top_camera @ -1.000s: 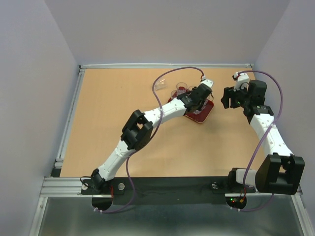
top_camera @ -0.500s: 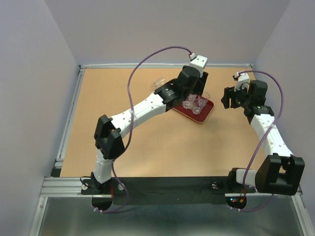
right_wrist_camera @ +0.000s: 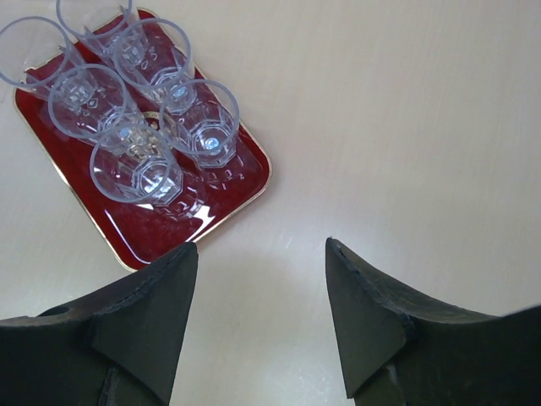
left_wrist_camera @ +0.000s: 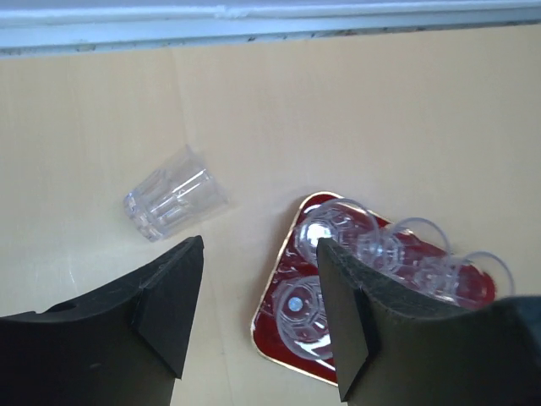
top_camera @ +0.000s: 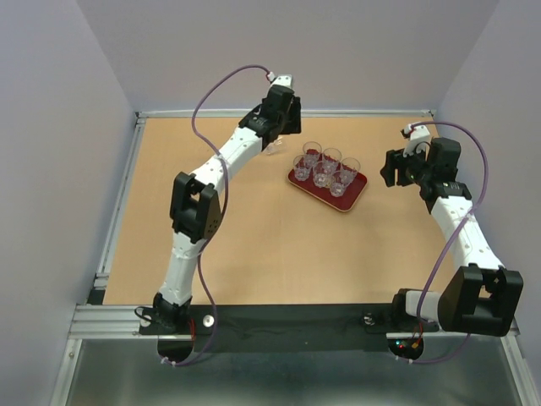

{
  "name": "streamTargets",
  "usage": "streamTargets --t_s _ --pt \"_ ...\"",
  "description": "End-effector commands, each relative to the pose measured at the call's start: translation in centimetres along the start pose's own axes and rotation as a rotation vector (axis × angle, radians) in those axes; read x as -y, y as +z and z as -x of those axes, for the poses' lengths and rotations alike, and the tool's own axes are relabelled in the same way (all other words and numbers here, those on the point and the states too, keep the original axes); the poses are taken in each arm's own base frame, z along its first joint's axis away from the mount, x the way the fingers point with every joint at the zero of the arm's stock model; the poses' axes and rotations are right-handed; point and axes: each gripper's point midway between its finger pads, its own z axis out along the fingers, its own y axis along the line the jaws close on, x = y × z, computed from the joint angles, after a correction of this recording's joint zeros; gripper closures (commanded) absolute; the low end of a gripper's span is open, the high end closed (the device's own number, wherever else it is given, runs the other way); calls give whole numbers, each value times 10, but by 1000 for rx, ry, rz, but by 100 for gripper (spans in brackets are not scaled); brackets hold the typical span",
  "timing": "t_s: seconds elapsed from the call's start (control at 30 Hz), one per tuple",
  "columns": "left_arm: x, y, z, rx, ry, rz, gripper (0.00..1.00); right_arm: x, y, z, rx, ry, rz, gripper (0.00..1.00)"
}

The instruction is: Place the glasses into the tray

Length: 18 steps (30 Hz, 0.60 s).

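The dark red tray (top_camera: 356, 195) lies at the back middle of the table with several clear glasses (top_camera: 322, 173) standing upright in it. One more glass (top_camera: 272, 150) lies on its side on the table to the left of the tray. My left gripper (top_camera: 284, 128) is open and empty, high above the table between that glass and the tray. In the left wrist view the lying glass (left_wrist_camera: 175, 204) is upper left of my open gripper (left_wrist_camera: 260, 247), and the tray (left_wrist_camera: 272, 306) is below right. My right gripper (top_camera: 390, 168) is open and empty to the right of the tray (right_wrist_camera: 172, 233).
A metal rail (top_camera: 287, 112) runs along the table's back edge, close behind the lying glass. The side walls stand near the table's left and right edges. Cables loop above both arms.
My left arm has lifted off the tray and swung back and left, ending over the lying glass. The glasses in the tray now show in full. The right arm has not moved.
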Motion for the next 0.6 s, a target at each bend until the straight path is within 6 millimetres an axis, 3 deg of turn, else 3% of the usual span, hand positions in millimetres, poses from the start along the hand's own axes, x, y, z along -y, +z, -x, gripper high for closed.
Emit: streamTargets --t_s 0.0,0.03,0.23,0.33,0.43,0.53,0.57 --pt "-1 0 -2 -60 -19 3 32 1 -2 11 55 -9 -3 33" --pt "-5 6 -4 -61 -21 11 18 1 -2 11 54 -10 -1 33" --pt "-30 35 -9 -64 -53 25 17 2 -2 11 54 -9 -3 33" --pt "-31 47 -12 -58 -41 1 17 2 -2 9 49 -7 -2 33" --pt "-30 57 -11 -37 39 -20 17 1 -2 10 51 -8 0 33" --pt "-36 52 13 41 185 -7 17 1 -2 10 51 -9 1 33" --pt "-42 52 9 38 247 1 17 2 -2 10 50 -10 0 33"
